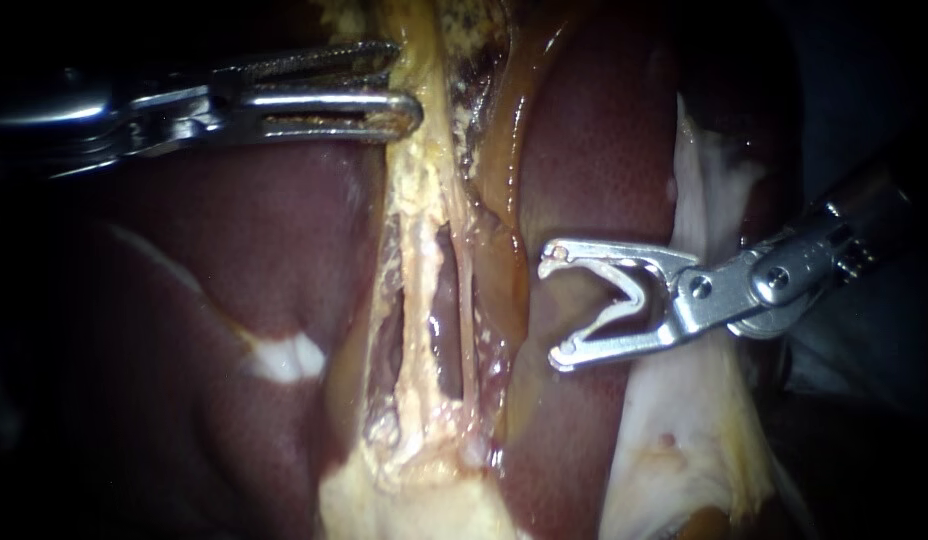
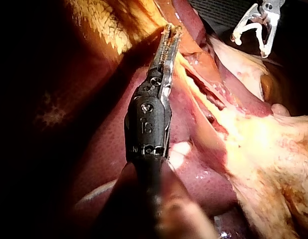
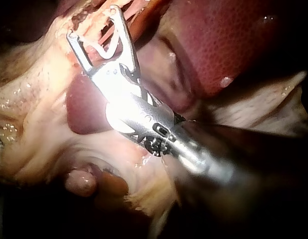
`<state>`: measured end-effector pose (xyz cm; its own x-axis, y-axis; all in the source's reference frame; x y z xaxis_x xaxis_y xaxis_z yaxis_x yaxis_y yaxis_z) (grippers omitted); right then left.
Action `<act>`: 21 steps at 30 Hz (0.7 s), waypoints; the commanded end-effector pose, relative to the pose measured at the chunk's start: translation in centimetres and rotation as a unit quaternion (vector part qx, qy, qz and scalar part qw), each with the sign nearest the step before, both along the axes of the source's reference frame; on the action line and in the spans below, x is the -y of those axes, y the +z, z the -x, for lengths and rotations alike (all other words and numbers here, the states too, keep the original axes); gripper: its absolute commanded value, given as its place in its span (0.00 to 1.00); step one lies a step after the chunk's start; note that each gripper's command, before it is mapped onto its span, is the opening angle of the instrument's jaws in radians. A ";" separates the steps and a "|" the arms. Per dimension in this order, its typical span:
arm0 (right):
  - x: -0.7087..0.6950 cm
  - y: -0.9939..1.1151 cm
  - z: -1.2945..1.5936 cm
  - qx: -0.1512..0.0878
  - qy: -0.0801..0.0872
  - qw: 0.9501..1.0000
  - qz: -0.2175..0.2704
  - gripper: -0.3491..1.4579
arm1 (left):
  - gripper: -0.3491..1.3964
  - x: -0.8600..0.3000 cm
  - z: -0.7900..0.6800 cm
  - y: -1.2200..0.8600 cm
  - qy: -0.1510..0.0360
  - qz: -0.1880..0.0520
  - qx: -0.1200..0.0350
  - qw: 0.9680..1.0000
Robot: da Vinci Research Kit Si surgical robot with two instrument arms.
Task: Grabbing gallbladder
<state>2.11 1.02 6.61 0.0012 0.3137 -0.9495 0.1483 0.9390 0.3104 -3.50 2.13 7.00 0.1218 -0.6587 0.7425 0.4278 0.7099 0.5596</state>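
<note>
1. Two instruments hang over the tissue, well apart. The left instrument (image 1: 407, 80) comes in high from the left, and the right instrument (image 1: 554, 305) comes in from the right.
2. The left instrument's claw is slightly apart, with a narrow gap between its two long toothed halves. Its tips lie against the edge of a pale yellow band (image 1: 416, 230) and grip nothing that shows.
3. The right instrument's claw is spread wide yet clamped on a white clip (image 1: 629, 290), which lines both inner faces in a V.
4. The gallbladder (image 1: 504, 170) is an amber-brown fold running down the middle, just beside the pale band. The right claw's tips are near its edge.
5. Dark red liver (image 1: 234, 250) lies on both sides.
6. A white membrane (image 1: 684, 420) spreads beneath the right instrument.
</note>
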 end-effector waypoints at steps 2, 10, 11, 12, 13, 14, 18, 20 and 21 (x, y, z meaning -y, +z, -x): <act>0.00 -0.01 0.00 0.000 0.000 1.000 0.000 0.51 | 0.00 -0.01 -0.04 0.00 0.002 0.001 0.000 1.000; 0.00 -0.02 0.00 0.000 0.000 1.000 0.000 0.51 | 0.00 0.00 -0.11 -0.02 0.004 -0.002 -0.007 1.000; 0.00 -0.02 0.00 0.000 0.000 1.000 0.000 0.51 | 0.00 0.00 -0.11 -0.02 0.004 -0.002 -0.007 1.000; 0.00 -0.02 0.00 0.000 0.000 1.000 0.000 0.51 | 0.00 0.00 -0.12 -0.02 0.004 -0.002 -0.008 1.000; 0.00 -0.02 0.00 0.000 0.000 1.000 0.000 0.51 | 0.00 0.01 -0.14 -0.02 0.004 -0.002 -0.008 1.000; 0.00 -0.02 0.00 0.000 0.000 1.000 0.000 0.51 | 0.00 0.01 -0.15 -0.03 0.005 -0.003 -0.009 1.000; 0.01 -0.02 0.00 0.000 0.000 1.000 0.000 0.51 | 0.00 0.02 -0.23 -0.03 0.004 -0.003 -0.014 1.000; 0.01 -0.02 0.00 0.000 0.000 1.000 0.000 0.51 | 0.00 0.02 -0.26 -0.03 0.004 -0.004 -0.016 1.000; 0.01 -0.02 0.00 0.000 0.000 1.000 0.000 0.51 | 0.00 0.02 -0.27 -0.03 0.003 -0.004 -0.016 1.000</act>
<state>2.11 1.01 6.59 0.0006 0.3138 -0.9495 0.1491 0.9389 0.3103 -3.23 2.10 6.97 0.1502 -0.6638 0.7327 0.4409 0.7083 0.5513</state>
